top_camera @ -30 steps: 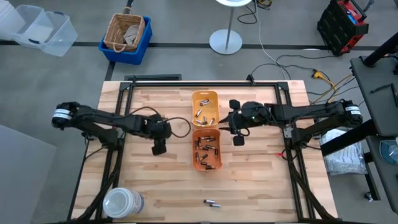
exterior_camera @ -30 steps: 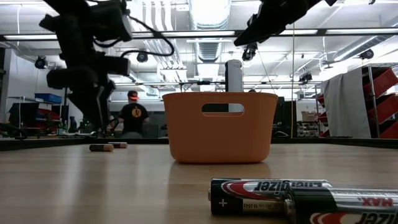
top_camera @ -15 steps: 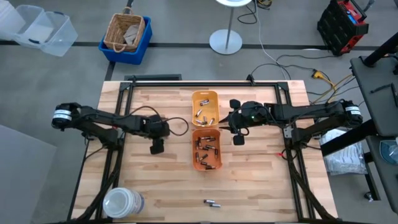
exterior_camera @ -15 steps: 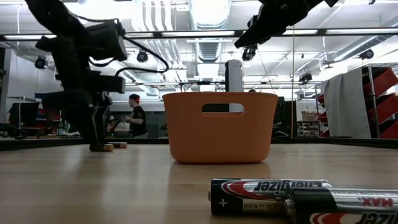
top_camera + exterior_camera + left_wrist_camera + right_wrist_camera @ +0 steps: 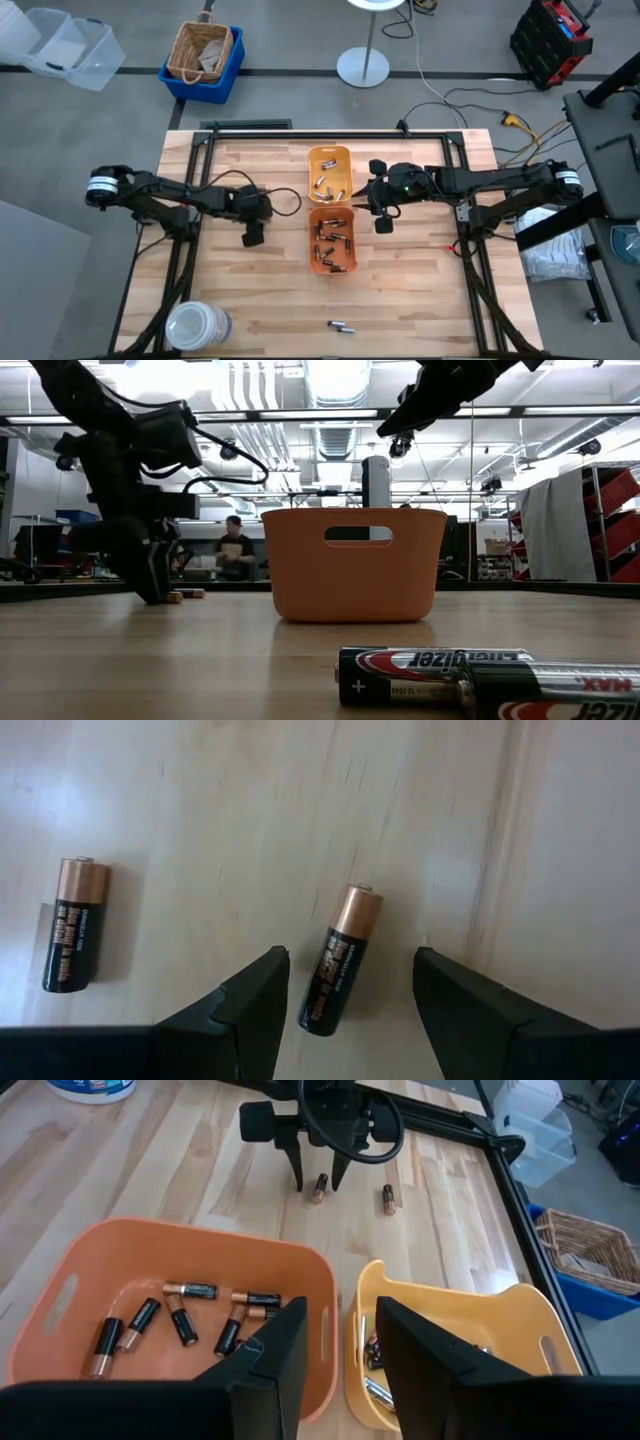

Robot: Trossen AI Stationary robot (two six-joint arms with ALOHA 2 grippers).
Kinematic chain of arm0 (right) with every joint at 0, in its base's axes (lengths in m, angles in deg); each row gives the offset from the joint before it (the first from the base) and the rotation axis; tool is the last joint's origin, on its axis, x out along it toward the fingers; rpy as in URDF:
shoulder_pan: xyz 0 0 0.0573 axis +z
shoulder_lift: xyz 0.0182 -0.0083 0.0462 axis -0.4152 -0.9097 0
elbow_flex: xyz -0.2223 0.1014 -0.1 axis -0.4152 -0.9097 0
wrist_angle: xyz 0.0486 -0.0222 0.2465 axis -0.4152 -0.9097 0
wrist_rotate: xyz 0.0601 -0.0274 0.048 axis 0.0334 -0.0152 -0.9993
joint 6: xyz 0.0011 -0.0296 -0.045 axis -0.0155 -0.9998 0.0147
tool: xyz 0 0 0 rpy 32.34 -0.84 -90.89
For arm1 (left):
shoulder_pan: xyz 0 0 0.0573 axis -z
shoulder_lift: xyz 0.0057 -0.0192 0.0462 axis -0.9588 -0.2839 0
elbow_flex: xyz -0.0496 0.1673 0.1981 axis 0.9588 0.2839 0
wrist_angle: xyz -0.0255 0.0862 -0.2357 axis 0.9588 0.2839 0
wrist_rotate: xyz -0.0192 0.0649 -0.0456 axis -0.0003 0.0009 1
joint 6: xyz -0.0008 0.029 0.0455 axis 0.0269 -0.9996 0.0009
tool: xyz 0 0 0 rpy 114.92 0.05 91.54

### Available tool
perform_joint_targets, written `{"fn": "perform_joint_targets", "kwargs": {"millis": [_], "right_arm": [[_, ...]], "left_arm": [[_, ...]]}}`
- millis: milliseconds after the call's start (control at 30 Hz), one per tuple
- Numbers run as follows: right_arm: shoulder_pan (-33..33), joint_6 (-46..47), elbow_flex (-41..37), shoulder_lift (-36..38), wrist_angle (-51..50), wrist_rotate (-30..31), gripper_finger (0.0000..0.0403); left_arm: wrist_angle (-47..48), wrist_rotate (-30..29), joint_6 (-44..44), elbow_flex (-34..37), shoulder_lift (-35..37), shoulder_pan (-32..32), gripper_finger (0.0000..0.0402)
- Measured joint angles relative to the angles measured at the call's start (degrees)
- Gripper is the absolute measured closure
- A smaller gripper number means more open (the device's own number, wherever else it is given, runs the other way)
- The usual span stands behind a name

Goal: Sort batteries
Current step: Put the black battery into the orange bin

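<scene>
Two black-and-copper batteries lie on the wood left of the trays. One battery (image 5: 341, 960) lies between the fingers of my open left gripper (image 5: 350, 960), which point down at the table (image 5: 252, 237) and stand apart from it on either side. The other battery (image 5: 70, 924) lies beside it. The orange tray (image 5: 180, 1270) holds several batteries, and so does the yellow-orange tray (image 5: 470, 1330) behind it. My right gripper (image 5: 340, 1305) hangs open above the right side of the trays (image 5: 383, 222), holding nothing. Two more batteries (image 5: 340, 326) lie by the near edge.
A white round container (image 5: 197, 326) stands at the table's near left corner. Bare wood lies left and right of the trays. In the low view a person (image 5: 236, 555) shows in the room beyond the table's far edge.
My left gripper has come down from above the table until its fingertips stand at the table surface around the battery, and the arm has tipped a little. The battery has not moved. My right gripper has kept still.
</scene>
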Motion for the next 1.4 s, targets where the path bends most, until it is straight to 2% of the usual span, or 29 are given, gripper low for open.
{"fn": "perform_joint_targets", "kwargs": {"millis": [233, 633, 967, 1167, 1400], "right_arm": [[0.0, 0.0, -0.3, 0.0, -0.1, 0.0, 0.0296], [0.0, 0.0, -0.3, 0.0, 0.0, 0.0, 0.0321], [0.0, -0.1, -0.3, 0.0, 0.0, 0.0, 0.0306], [0.0, -0.1, -0.3, 0.0, 0.0, 0.0, 0.0300], [0.0, 0.0, -0.3, 0.0, 0.2, 0.0, 0.0320]], "left_arm": [[-2.4, 0.5, 0.0, 1.1, 0.0, -0.6, 0.0211], [-2.7, 0.9, 0.9, 1.2, -0.1, -0.7, 0.0254], [-3.0, 1.1, 1.7, 1.5, -0.1, -0.6, 0.0312], [-3.0, 0.6, 3.7, 1.5, -0.1, -0.6, 0.0376], [-3.1, -0.3, 5.2, 1.6, 0.2, 0.7, 0.0380]]}}
